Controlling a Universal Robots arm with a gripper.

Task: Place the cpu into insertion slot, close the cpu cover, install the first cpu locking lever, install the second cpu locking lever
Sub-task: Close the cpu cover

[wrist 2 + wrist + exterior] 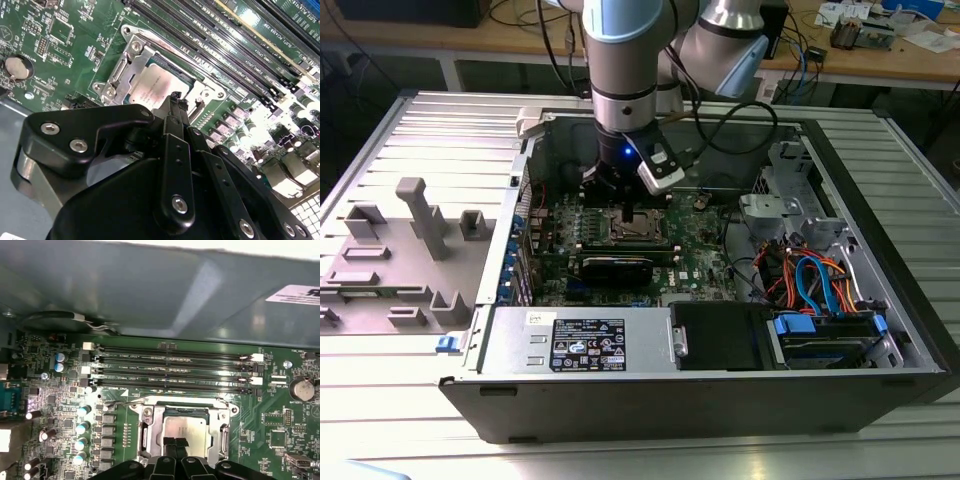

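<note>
We hover the end effector [176, 443] over the cpu [185, 424] | fingers [170, 443] pinched together, nothing gripped | we'd push flat, gently.

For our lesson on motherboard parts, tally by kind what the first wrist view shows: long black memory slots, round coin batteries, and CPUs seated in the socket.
long black memory slots: 4
coin battery: 1
cpu: 1
Total: 6
</note>
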